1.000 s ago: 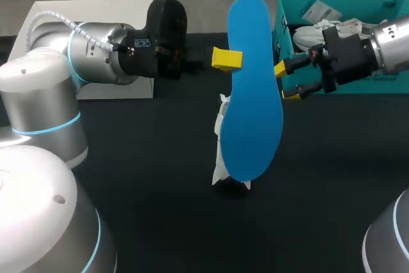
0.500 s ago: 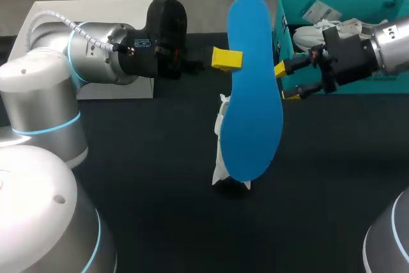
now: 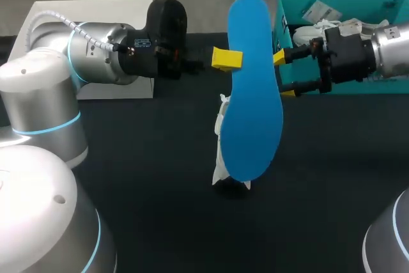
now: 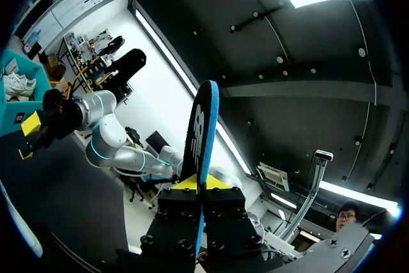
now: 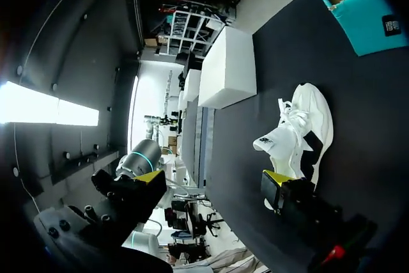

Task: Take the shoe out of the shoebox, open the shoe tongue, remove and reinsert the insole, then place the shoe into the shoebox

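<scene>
Table [image 3: 160, 215], black, spreading across the whole head view. Sitting on it at 10 o'clock, white box [image 3: 121, 11], partly hidden behind the left arm [image 3: 96, 52]. Sitting at 1 o'clock, teal shoebox [image 3: 285, 39], open on top. Standing up over the table's middle and stretching toward 12 o'clock, blue insole [image 3: 255, 100], turning its broad face to the head camera. Lying beneath the insole toward 6 o'clock, white shoe [image 3: 220, 151], mostly covered from above. Showing more fully in the right wrist view, resting on the table ahead of the right gripper, laces and tongue in sight. Resting inside the shoebox, other shoe [image 3: 310, 33], also white. Clamping the insole edge-on between both yellow tips, left gripper [image 4: 199, 183], reaching in from 9 o'clock. Coming in from 3 o'clock, right gripper [image 3: 285, 75], fingers spread wide apart and gripping nothing, tips hanging just beside the insole's shoebox-side edge; touching it or not, impossible to tell.
</scene>
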Robot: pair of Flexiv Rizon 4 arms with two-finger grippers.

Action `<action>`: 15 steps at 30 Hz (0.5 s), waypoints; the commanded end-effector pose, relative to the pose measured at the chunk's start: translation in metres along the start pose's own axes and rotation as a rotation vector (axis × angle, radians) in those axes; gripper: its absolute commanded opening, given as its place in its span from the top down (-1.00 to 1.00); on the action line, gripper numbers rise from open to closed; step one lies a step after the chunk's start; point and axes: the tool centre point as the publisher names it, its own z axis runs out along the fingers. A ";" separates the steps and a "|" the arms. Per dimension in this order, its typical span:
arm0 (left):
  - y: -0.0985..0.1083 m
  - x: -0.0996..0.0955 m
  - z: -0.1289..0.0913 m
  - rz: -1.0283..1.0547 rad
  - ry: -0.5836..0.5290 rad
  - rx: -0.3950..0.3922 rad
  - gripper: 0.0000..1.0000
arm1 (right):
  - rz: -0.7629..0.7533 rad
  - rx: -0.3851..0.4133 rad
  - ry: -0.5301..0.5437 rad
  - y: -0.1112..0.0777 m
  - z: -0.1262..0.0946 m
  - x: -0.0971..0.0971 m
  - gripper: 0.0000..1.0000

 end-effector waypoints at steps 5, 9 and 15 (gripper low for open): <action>0.000 0.000 0.000 0.000 0.001 0.001 1.00 | -0.026 -0.018 0.062 0.005 0.002 0.021 -1.00; 0.000 0.000 0.000 0.000 0.001 0.001 1.00 | -0.020 -0.029 0.077 0.010 0.001 0.032 -1.00; 0.000 0.000 0.000 0.000 0.001 0.001 1.00 | -0.043 -0.047 0.142 0.015 0.000 0.046 -1.00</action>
